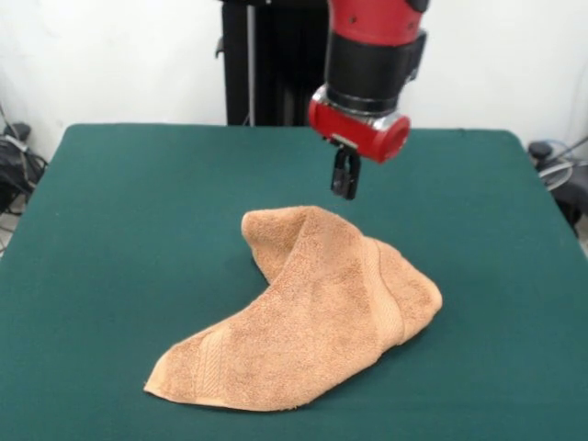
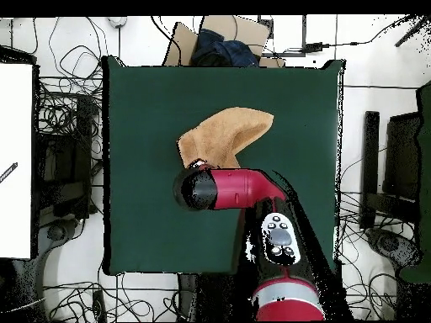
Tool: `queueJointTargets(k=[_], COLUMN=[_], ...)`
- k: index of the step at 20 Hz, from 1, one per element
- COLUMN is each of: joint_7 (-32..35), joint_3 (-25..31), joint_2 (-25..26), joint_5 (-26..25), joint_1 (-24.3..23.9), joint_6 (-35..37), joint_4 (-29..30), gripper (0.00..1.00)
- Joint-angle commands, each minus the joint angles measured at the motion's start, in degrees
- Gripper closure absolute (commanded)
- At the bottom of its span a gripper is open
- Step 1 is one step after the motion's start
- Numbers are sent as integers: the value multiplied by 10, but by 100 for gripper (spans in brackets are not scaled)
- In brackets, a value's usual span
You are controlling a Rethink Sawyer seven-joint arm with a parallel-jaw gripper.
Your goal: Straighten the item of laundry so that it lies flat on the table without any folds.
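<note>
front view: folded towel (image 1: 308,317) on table (image 1: 110,230), jaws (image 1: 345,184) above it.

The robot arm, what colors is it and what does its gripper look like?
The arm is shiny red with thick black bands, round like a tube. Its gripper is small, black and thin, under a red ring. From overhead, a grey panel with dark buttons sits on it.

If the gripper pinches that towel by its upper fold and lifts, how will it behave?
The towel will probably drape limp: it already lies folded over itself in soft curves. Its thick terry pile suggests the gripper would get good purchase, with little slipping. Pushed across the felt-like table, it would likely bunch up rather than slide flat.
</note>
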Motion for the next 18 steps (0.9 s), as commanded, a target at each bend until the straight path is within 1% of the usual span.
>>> queueJointTargets(k=[1,5,8,11,13,14,17,18], joint_7=[44,40,31,25,17,16,25,30], joint_3=[12,11,18,13,23,22,9,9], joint_2=[-15,-21,10,45,72,80,85,88], joint_5=[30,35,29,16,17,13,6,11], joint_1=[7,9,-6,-6,-23,-24,-6,-3], joint_6=[37,36,4,-12,-25,-30,-34,-31], joint_4=[21,25,19,-9,-19,-26,-38,-42], gripper=[100,100,100,100,100,100,100,100])
